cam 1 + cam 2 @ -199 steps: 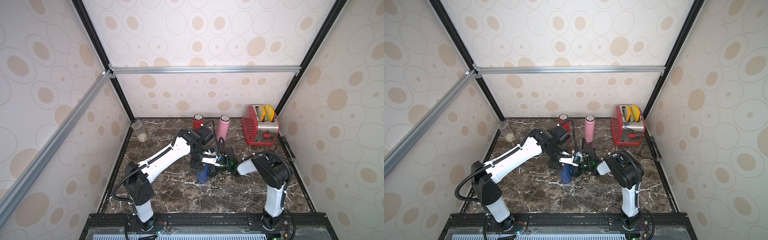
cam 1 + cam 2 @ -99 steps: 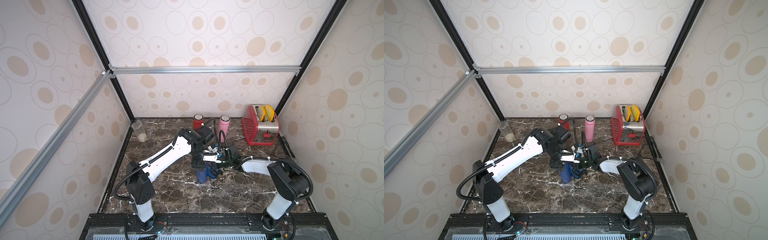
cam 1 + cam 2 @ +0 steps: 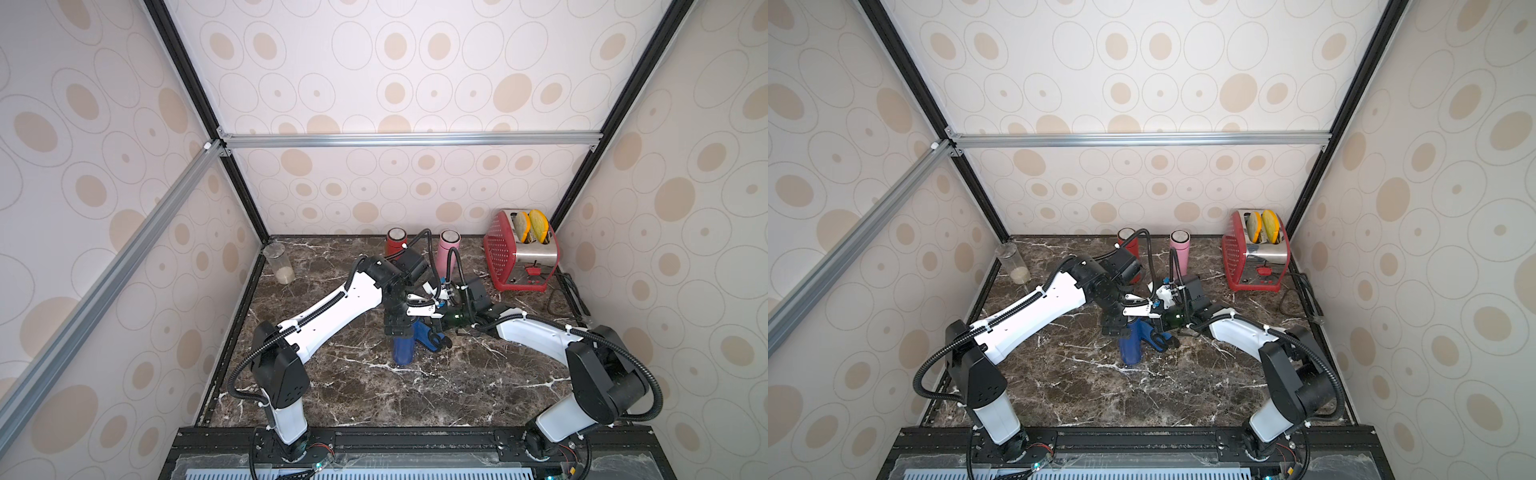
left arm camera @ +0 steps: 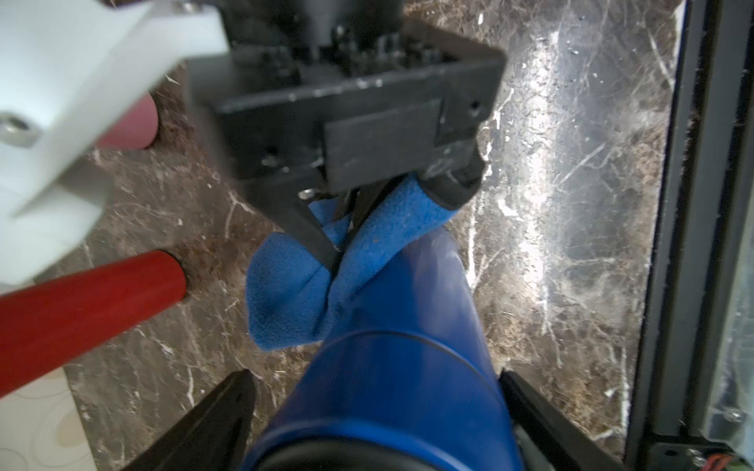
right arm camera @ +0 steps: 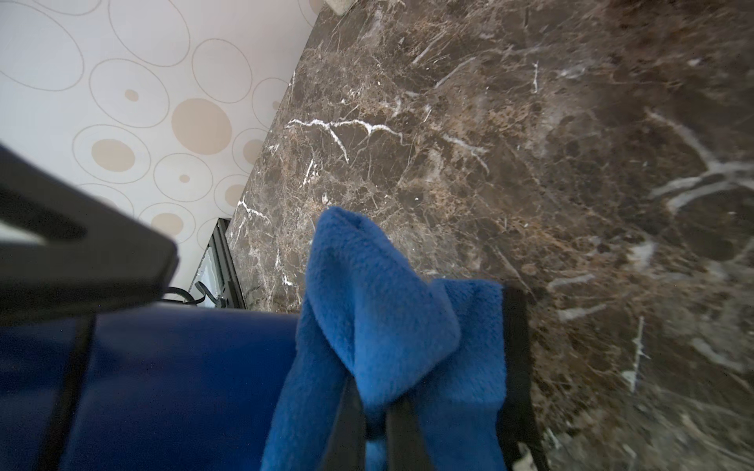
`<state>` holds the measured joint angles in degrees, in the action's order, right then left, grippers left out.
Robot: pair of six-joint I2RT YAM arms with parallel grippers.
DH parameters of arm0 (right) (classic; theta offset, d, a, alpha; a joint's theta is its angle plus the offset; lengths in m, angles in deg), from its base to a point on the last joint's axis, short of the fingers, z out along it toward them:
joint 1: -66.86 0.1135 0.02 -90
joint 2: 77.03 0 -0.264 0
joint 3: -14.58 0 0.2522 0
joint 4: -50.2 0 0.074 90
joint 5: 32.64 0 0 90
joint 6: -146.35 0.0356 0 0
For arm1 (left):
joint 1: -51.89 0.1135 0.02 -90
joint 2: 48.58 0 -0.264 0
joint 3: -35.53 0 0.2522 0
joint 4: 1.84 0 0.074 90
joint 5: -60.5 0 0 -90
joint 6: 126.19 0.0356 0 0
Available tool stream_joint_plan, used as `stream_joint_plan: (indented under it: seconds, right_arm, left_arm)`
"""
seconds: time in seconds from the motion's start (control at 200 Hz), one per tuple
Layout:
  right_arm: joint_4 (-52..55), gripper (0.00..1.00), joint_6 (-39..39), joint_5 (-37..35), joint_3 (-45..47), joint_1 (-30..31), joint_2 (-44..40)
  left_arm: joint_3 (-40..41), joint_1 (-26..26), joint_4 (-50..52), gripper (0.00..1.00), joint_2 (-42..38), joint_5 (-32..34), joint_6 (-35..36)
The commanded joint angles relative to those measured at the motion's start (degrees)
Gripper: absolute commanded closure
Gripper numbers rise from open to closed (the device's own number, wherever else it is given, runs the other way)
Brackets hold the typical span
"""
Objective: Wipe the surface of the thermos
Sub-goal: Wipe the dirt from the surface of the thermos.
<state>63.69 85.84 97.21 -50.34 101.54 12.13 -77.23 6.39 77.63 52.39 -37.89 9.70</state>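
A dark blue thermos (image 3: pixel 404 349) (image 3: pixel 1130 347) stands upright mid-table. My left gripper (image 4: pixel 375 407) reaches down over its top, open. Its jaws straddle the thermos (image 4: pixel 387 346), and marble shows between one finger (image 4: pixel 220 412) and the wall. My right gripper (image 5: pixel 373 412) is shut on a blue cloth (image 5: pixel 379 306) with a black hem. It holds the cloth (image 3: pixel 428 337) (image 4: pixel 285 293) against the side of the thermos (image 5: pixel 183 387), near the table. The thermos lid is hidden under the left wrist in both top views.
At the back stand a red thermos (image 3: pixel 395 243) and a pink thermos (image 3: pixel 449 249). A red toaster (image 3: pixel 519 253) with bread slices fills the back right corner, its black cable (image 3: pixel 561 299) beside it. A glass jar (image 3: pixel 280 264) stands back left.
My left gripper's jaws have spread apart from the thermos. My right arm has stretched out low from a folded pose, while the cloth stays at the thermos.
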Motion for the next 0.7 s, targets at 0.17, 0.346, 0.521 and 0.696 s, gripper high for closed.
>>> stream_joint_plan:
  seconds: [0.17, 0.346, 0.521, 0.696]
  right_arm:
    - [4.02, 1.00, -2.33, -0.63, -0.31, -1.21, -2.97]
    - [4.58, 1.00, -2.63, -0.60, -0.28, -1.38, -3.16]
    - [4.79, 1.00, -2.60, -0.66, -0.26, -1.45, -3.61]
    - [5.52, 1.00, -2.91, -1.16, 0.10, -1.61, -4.51]
  left_arm:
    - [0.96, -0.08, -3.28, 0.01, -2.27, 1.26, 0.59]
    - [1.76, -0.08, -5.08, 0.01, -3.67, 0.17, -0.26]
    - [2.07, -0.03, -5.79, 0.01, -4.67, -1.71, -1.04]
    - [2.01, -0.08, -5.60, 0.01, -4.79, -2.60, -1.29]
